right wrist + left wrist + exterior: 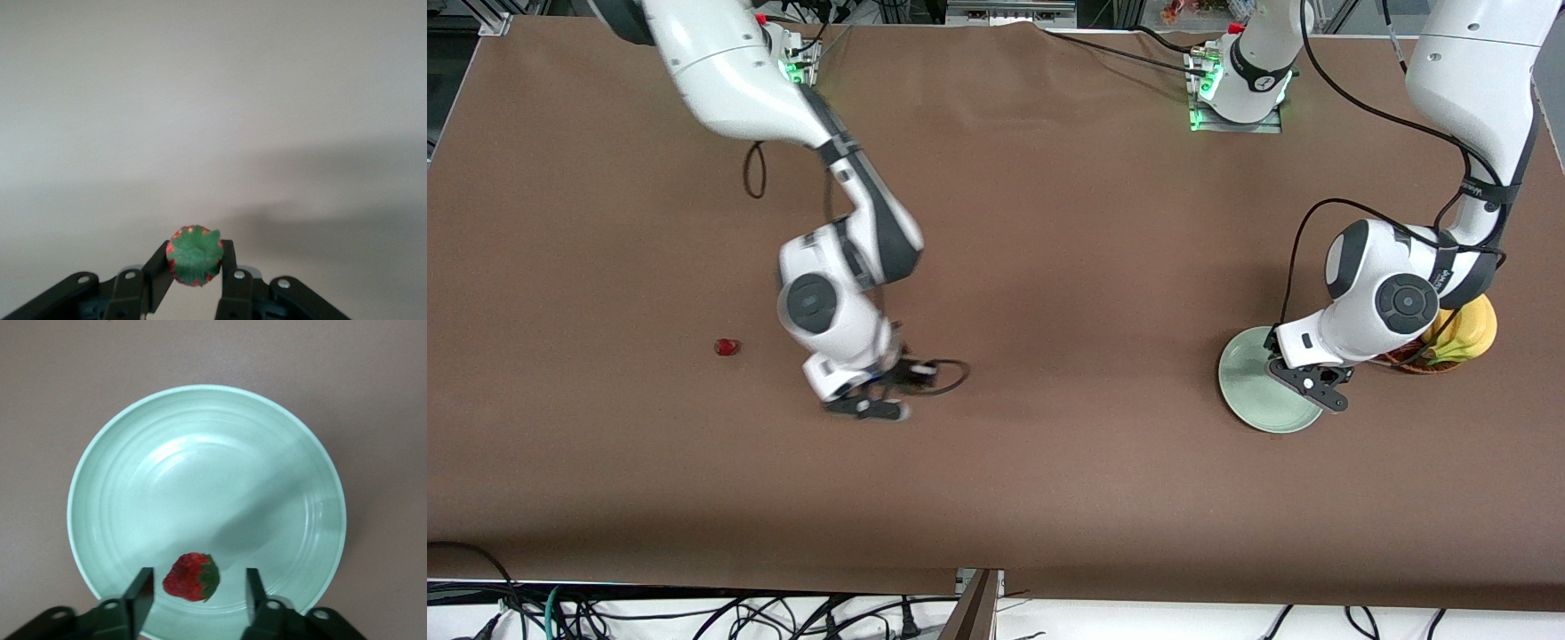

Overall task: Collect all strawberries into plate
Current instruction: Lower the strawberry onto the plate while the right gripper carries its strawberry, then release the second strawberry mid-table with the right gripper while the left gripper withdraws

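- The brown counter point(1049, 267) carries everything.
- The green plate point(1249, 391) lies toward the left arm's end, just beside a basket point(1409, 360) of bananas point(1463, 333).
- The left gripper point(198, 597) hangs over the plate, fingers apart, holding nothing.
- The right gripper point(195, 273) is over the middle of the counter, pinching a strawberry point(194, 255).
- Another strawberry point(191, 577) lies in the plate, near its rim.
- A third strawberry point(727, 347) lies toward the right arm's end.

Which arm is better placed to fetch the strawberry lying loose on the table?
Right, probably, once it delivers the berry it grips. The loose strawberry lies by the right end effector; the left end effector is open over the plate.
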Robot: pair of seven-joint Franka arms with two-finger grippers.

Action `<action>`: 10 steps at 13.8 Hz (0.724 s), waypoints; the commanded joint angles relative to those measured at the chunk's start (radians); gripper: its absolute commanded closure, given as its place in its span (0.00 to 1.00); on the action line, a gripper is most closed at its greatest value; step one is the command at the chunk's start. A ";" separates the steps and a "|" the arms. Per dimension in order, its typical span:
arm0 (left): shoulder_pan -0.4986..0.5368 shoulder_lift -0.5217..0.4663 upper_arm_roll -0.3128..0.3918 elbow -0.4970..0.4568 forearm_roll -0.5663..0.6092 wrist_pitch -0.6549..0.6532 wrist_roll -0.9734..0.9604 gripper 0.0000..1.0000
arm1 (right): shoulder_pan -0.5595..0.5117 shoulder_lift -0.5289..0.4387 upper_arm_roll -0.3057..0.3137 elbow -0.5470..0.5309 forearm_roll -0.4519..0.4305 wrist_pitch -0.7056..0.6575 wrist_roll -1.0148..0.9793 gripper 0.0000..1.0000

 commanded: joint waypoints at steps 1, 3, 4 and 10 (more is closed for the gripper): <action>0.001 -0.023 -0.012 0.010 0.007 -0.011 0.012 0.00 | 0.100 0.068 -0.011 0.055 0.016 0.121 0.143 0.74; 0.001 -0.070 -0.023 0.024 0.007 -0.052 0.011 0.00 | 0.167 0.107 0.001 0.110 0.016 0.169 0.252 0.74; 0.005 -0.094 -0.038 0.042 0.001 -0.091 0.011 0.00 | 0.194 0.124 0.002 0.144 0.016 0.168 0.292 0.73; 0.000 -0.104 -0.040 0.280 -0.266 -0.421 -0.043 0.00 | 0.309 0.194 0.001 0.175 0.015 0.307 0.454 0.64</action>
